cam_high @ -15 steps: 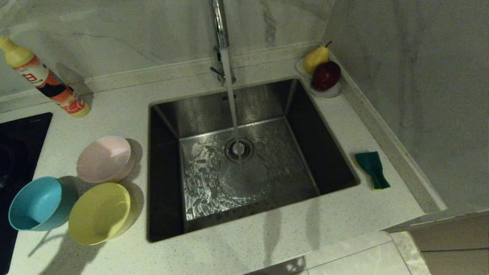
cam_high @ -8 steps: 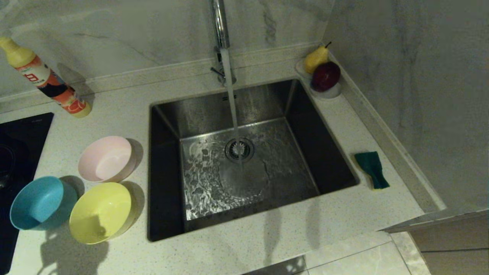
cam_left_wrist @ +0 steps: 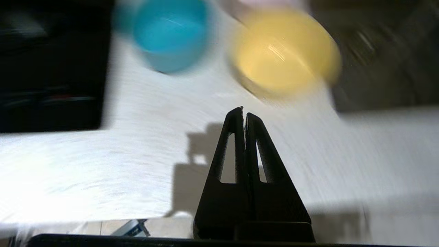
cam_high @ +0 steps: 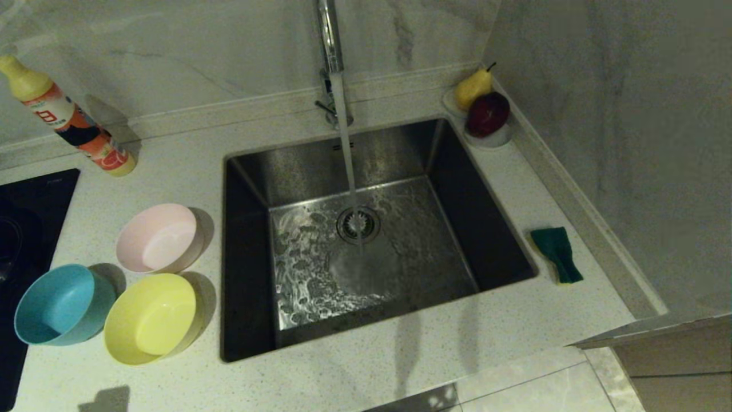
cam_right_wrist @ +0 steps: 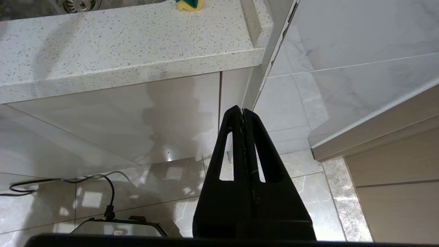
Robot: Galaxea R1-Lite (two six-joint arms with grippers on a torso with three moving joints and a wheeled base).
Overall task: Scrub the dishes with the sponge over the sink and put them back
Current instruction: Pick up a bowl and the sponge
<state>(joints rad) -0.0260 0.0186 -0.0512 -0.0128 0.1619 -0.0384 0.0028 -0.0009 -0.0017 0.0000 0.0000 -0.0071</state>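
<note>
Fingers of left gripper pressed together above worktop near yellow bowl, right gripper likewise closed, parked out past worktop's front edge, above its level.

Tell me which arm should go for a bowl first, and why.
Left, probably. The left gripper, jaws shut, is over the counter just short of the yellow bowl and blue bowl. The right gripper, also shut, hangs out past the counter's front edge, above its level, on the sponge's side of the sink.
</note>
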